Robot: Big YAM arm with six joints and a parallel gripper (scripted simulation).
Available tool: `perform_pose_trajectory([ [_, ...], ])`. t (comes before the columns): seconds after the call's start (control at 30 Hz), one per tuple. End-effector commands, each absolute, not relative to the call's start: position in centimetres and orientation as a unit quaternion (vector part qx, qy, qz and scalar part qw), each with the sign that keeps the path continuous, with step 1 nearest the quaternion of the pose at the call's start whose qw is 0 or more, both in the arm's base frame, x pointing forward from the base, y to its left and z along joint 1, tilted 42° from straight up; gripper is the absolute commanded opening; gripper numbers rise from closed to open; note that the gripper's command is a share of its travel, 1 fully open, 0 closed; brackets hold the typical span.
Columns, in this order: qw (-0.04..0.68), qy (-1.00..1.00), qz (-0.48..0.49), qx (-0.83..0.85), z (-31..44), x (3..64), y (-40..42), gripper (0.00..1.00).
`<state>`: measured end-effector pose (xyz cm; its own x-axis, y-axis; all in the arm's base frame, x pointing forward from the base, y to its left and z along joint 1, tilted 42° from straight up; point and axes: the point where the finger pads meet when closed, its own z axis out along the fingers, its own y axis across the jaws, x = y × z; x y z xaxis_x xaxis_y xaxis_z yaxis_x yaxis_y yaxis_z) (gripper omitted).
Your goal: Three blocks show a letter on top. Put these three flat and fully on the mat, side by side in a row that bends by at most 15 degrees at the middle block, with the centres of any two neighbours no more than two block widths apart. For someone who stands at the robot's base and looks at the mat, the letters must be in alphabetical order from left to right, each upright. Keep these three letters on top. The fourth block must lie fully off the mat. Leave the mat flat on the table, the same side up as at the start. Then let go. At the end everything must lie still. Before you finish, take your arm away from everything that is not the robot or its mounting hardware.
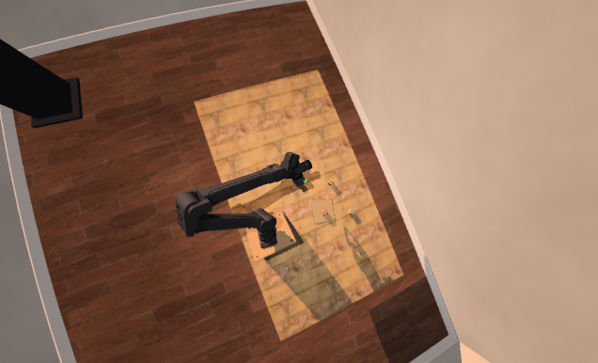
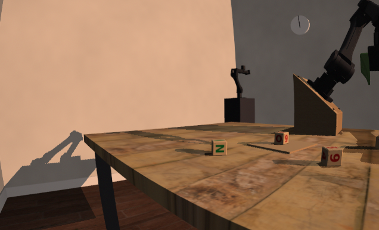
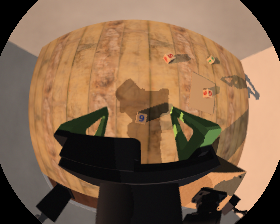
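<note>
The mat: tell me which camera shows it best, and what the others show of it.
The top view: the mat shows as a whole pale square, one block on it. The exterior view shows the mat edge-on, a thin slab. The wrist view shows it clearly at right, with the block on it.
</note>
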<state>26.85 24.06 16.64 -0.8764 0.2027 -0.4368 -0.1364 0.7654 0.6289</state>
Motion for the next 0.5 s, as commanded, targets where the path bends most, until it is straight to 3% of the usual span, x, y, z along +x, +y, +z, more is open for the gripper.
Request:
perform_pose_trajectory([
  [0.0, 0.255, 0.894, 0.366, 0.035, 16.4, 25.5, 24.1, 1.0],
  [0.47, 0.247, 0.897, 0.364, 0.041, 14.9, 24.6, 23.6, 1.0],
])
